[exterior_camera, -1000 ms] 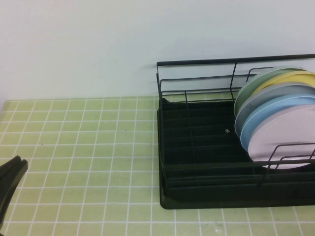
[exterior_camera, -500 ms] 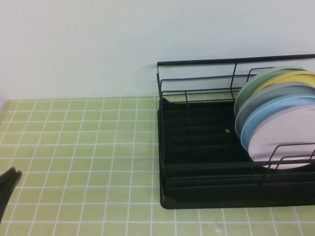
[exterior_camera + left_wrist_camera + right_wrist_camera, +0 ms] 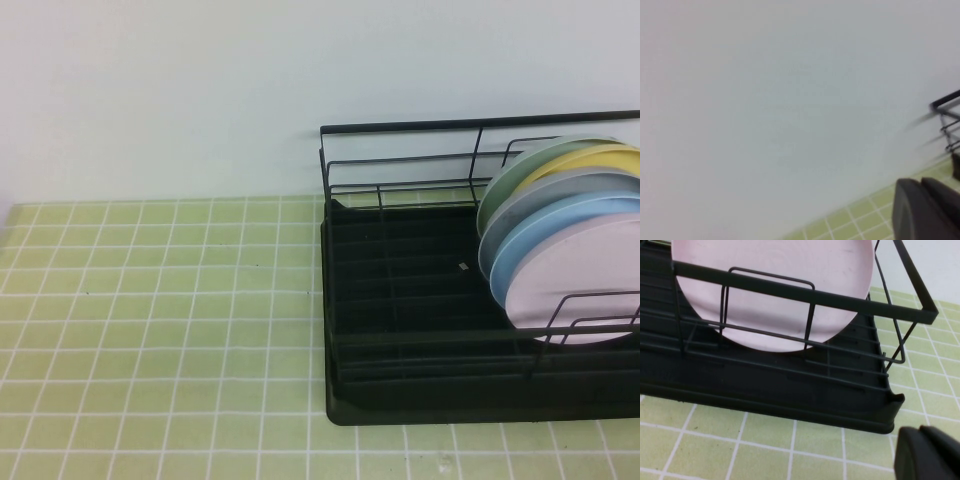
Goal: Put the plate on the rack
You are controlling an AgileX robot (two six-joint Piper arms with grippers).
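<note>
A black wire dish rack [image 3: 420,300] stands on the right of the green tiled table. Several plates lean upright in its right end; the front one is a pink plate [image 3: 585,280], with a blue plate [image 3: 550,225] behind it. The pink plate [image 3: 780,285] also fills the right wrist view behind the rack's front rail [image 3: 805,292]. My right gripper [image 3: 922,432] is shut and empty, just in front of the rack's near corner. My left gripper [image 3: 921,184] is shut and empty, facing the white wall, out of the high view.
The green tiled tabletop [image 3: 160,330] stretches left of the rack. A white wall [image 3: 200,90] rises behind the table. The rack's left part [image 3: 400,270] holds no plates.
The left gripper has drawn back out of the high view at the lower left. The rack and plates have not moved.
</note>
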